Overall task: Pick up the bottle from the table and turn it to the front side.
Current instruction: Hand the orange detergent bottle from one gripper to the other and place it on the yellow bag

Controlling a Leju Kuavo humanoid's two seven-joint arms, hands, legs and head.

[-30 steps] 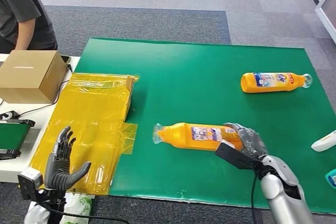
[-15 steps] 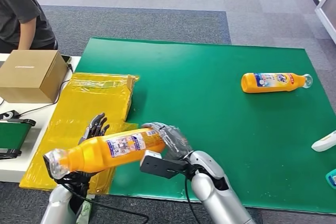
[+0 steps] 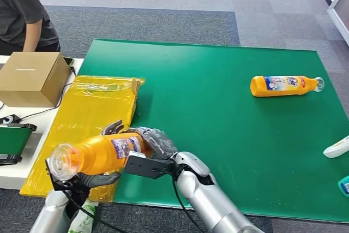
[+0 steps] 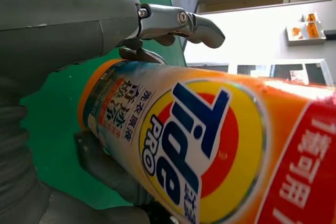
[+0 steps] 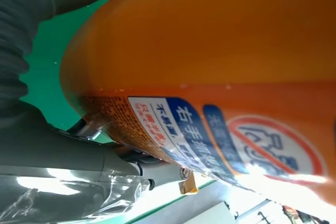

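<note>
You have the green worktop [image 3: 230,135] ahead with a spare bottle [image 3: 284,85] lying far to the right, and the task bottle [image 3: 103,154] is lifted clear, held level over the yellow sheet [image 3: 90,107] at the worktop's left edge. Your right hand [image 3: 158,143] has its fingers wrapped round the base end while the left hand [image 3: 92,178] cups the body from beneath. The turn looks under way; next, let the left hand take the bottle alone while the right lets go and opens.
</note>
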